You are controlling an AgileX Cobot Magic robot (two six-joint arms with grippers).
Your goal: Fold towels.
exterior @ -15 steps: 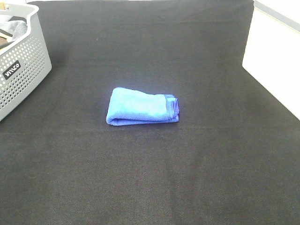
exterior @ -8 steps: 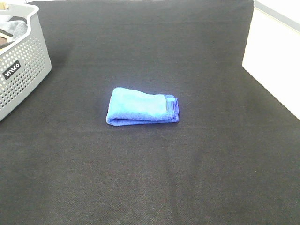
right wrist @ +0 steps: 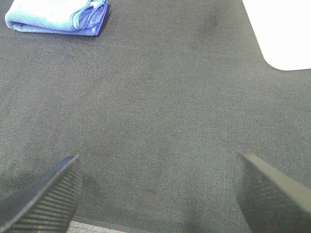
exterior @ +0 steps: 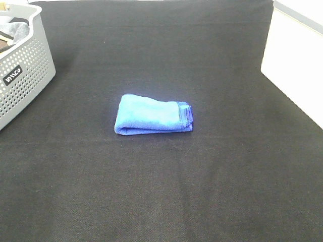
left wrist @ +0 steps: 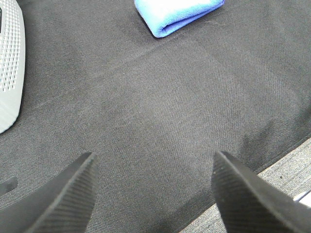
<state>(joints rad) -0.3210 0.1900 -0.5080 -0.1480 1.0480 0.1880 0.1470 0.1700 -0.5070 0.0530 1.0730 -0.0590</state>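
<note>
The bright blue towel (exterior: 153, 121) lies folded into a small thick rectangle in the middle of the black table cover, its stacked edges at the right end. Neither arm shows in the exterior high view. In the left wrist view the towel (left wrist: 177, 14) lies far off, and my left gripper (left wrist: 153, 167) hangs open over bare cloth with nothing between its fingers. In the right wrist view the towel (right wrist: 58, 18) is likewise far away, and my right gripper (right wrist: 158, 170) stands wide open and empty above the cover.
A grey perforated basket (exterior: 22, 75) holding a grey cloth stands at the back left; its wall (left wrist: 9, 73) shows in the left wrist view. A white surface (exterior: 295, 65) borders the black cover (exterior: 161, 191) on the right.
</note>
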